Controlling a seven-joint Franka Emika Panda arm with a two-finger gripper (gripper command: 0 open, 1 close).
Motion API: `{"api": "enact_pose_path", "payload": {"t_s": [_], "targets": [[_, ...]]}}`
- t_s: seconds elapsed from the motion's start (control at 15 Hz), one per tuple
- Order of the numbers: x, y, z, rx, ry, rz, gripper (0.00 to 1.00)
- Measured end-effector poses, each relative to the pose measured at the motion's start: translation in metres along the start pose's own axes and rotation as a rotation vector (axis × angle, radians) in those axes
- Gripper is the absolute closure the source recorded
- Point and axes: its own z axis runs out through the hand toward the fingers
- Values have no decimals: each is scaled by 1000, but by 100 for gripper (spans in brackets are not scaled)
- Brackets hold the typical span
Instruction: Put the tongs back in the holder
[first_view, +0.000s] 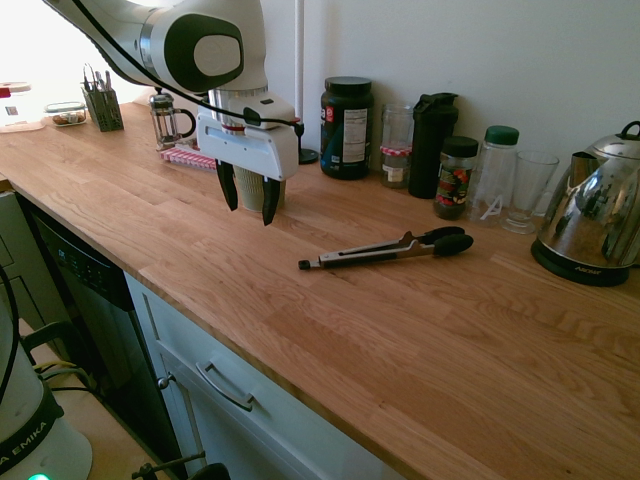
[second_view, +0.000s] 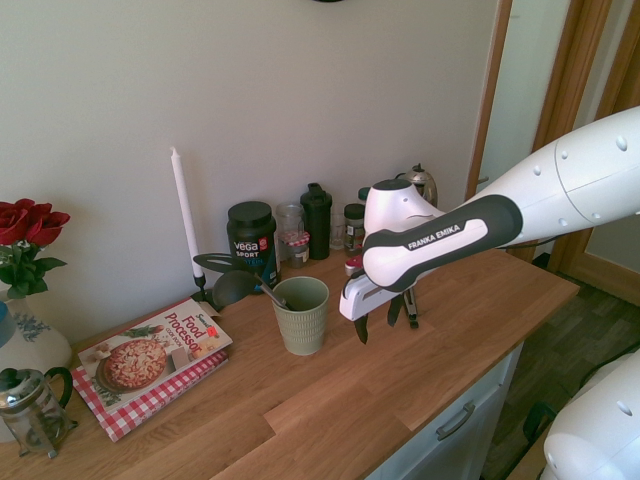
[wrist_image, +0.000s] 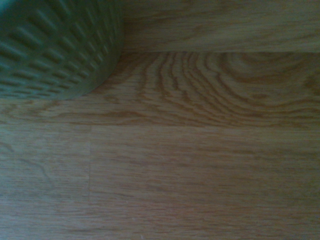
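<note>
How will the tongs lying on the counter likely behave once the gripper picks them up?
The tongs look like slim metal, so probably stiff and light. Their smooth arms may slip between the fingers. They are long, so a grip near one end would likely let them tilt.

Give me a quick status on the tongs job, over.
Gripper open, empty, pointing down above the counter. Tongs flat on the wood, not yet picked up. Holder upright beside the gripper. Nothing between gripper and tongs.

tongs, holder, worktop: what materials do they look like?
Tongs: bare metal arms with a dull shine; matte black tips, probably plastic or silicone.
Holder: sage-green, ribbed, soft sheen, likely glazed ceramic.
Worktop: wood, visible grain and plank joints, satin finish.
</note>
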Motion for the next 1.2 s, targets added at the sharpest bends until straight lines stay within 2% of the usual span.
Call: {"api": "enact_pose_path", "payload": {"t_s": [0.27, 0.6, 0.73, 0.93, 1.2], "targets": [[16, -3, -6, 14, 1, 36, 0], [99, -2, -51, 60, 56, 348, 0], [133, 6, -56, 73, 67, 426, 0], [183, 26, -56, 87, 78, 510, 0], [229, 49, -23, 78, 67, 567, 0]]}}
